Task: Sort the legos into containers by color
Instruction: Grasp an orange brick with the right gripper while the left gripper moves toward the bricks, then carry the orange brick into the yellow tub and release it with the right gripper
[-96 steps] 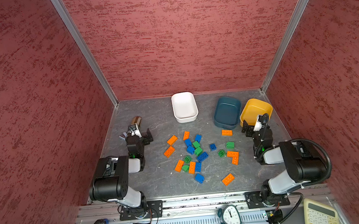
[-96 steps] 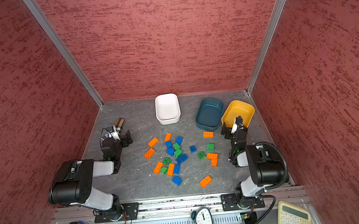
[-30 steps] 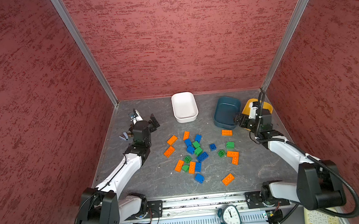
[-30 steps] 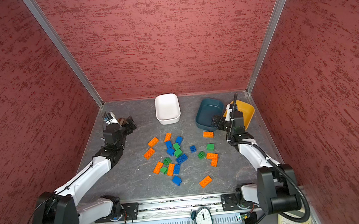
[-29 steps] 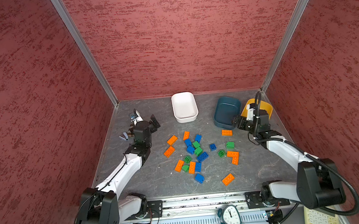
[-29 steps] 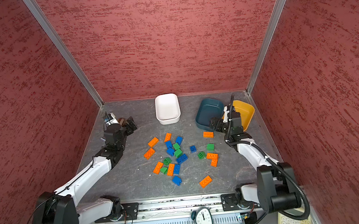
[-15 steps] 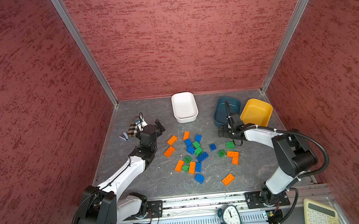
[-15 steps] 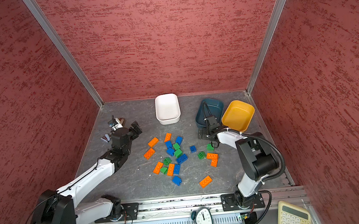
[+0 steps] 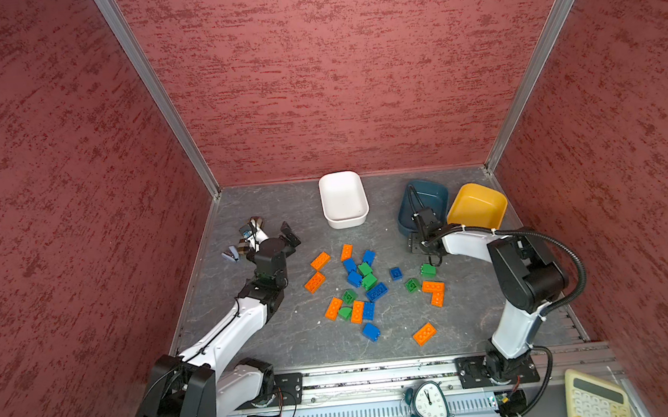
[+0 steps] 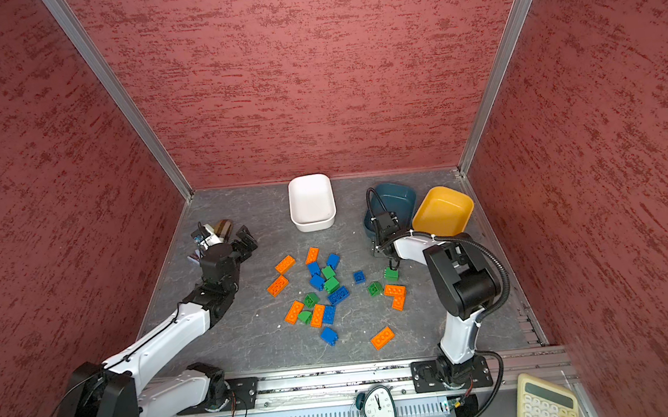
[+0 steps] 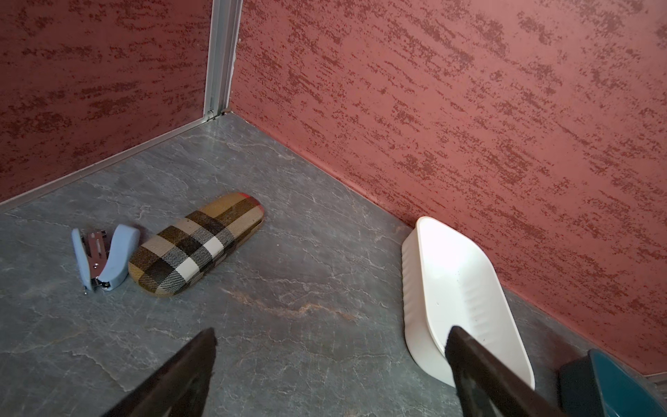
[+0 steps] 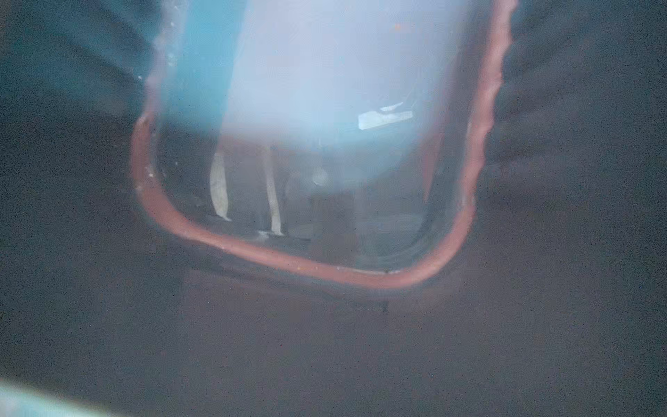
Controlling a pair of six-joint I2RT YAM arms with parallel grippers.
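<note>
Nearest, off the desk's (image 9: pixel 294 338) near edge, sit a clock (image 9: pixel 428 401) and, far right, a calculator (image 9: pixel 593 399). On the middle of the desk the legos (image 9: pixel 367 285) lie loose. One orange brick (image 9: pixel 424 333) is nearest. Farther in is a mixed cluster of orange, blue and green, all well apart from the bowls.

Right of that cluster the right claw (image 10: pixel 391 264) points down at an orange brick (image 10: pixel 391 273). Its dark fingers are touching the brick's top or just above it. How far apart they stand, and whether they grip the brick, cannot be told. The right wrist view is only a dark teal blur.

Farther in on the left, the left claw (image 11: pixel 332 329) hangs over bare desk with its fingers (image 11: pixel 195 361) spread wide, holding and touching nothing. Beyond it, toward the far left corner, a plaid pouch (image 11: pixel 196 243) lies flat with a blue stapler (image 11: pixel 103 256) just beside it.

Along the far wall the white bowl (image 9: pixel 343 200) stands near the middle. To its right the teal bowl (image 9: pixel 427 198) and the yellow bowl (image 9: pixel 476 206) sit side by side, with the right arm's wrist just in front of the teal one.
</note>
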